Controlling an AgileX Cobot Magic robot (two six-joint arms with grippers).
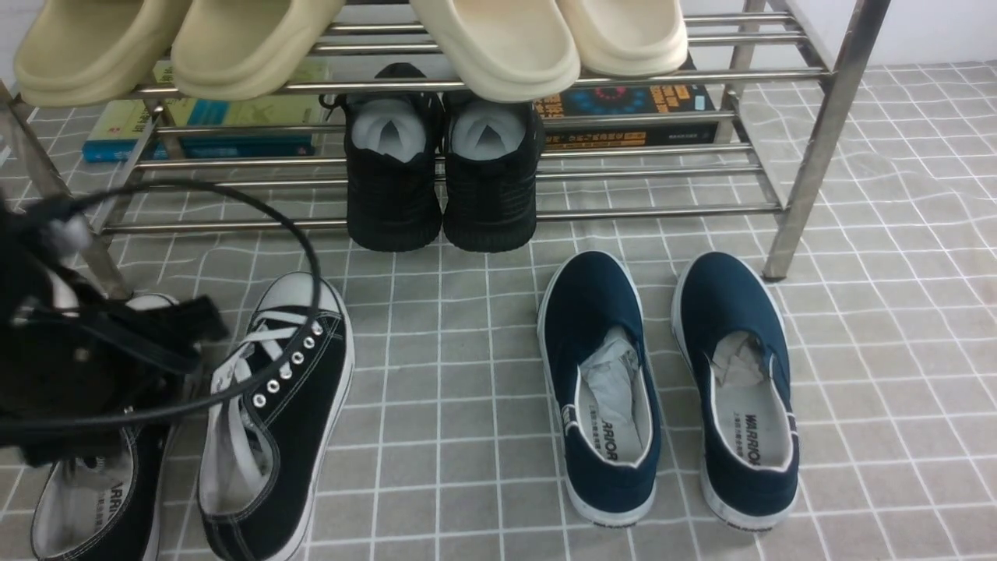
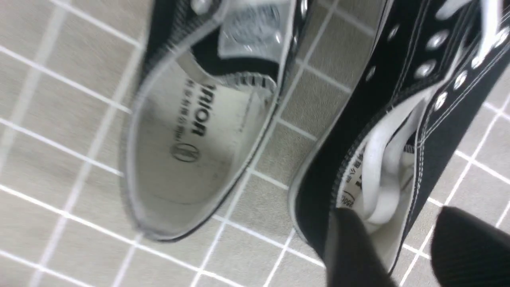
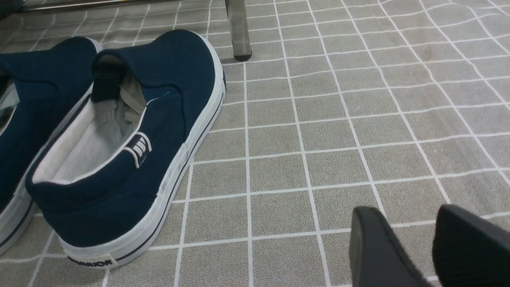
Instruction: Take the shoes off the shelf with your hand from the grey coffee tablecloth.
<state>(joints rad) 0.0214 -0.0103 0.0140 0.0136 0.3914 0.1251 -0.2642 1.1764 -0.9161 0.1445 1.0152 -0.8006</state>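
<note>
The black canvas sneakers with white laces stand on the grey grid tablecloth (image 1: 467,374) in front of the silver shelf (image 1: 646,210), at the left. One sneaker (image 1: 288,405) is fully in view; the other (image 1: 93,499) is partly hidden under my left gripper (image 1: 78,366) and its looping cable. In the left wrist view both sneakers show (image 2: 191,139) (image 2: 398,119). My left gripper (image 2: 398,223) is open, with nothing between its fingers. My right gripper (image 3: 406,215) is open and empty just above the cloth; it does not show in the front view.
A navy slip-on pair (image 1: 670,389) stands on the cloth right of centre, also in the right wrist view (image 3: 127,151). An all-black knit pair (image 1: 440,179) and books (image 1: 202,125) sit on the lower rails. Beige slippers (image 1: 498,39) lie on the top rails. A shelf leg (image 3: 239,32) stands nearby.
</note>
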